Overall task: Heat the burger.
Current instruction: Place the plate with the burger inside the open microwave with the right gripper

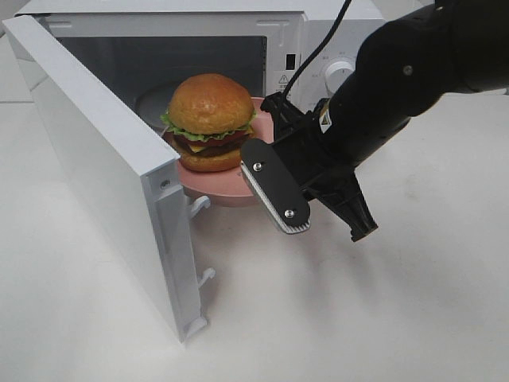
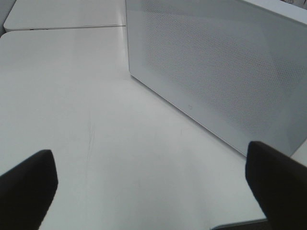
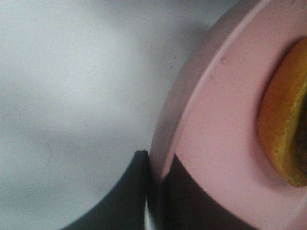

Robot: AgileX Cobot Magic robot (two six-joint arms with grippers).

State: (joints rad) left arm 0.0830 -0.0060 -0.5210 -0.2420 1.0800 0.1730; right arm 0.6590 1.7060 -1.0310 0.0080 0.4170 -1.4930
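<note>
Pink is the plate (image 3: 216, 120) that the right gripper (image 3: 157, 167) clamps by its rim: we see its two fingers nearly together, one on each face of the edge. The burger (image 1: 209, 121) sits on this plate, just beyond the fingertips and not touching them; a strip of bare plate lies between the bun and the grip. Plate and burger are at the mouth of the white microwave (image 1: 318, 32), whose door (image 1: 95, 159) stands open on the far side of the burger from this hand. The left gripper (image 2: 151, 187) hangs over the table (image 2: 96, 120) with fingers wide apart and nothing between them.
</note>
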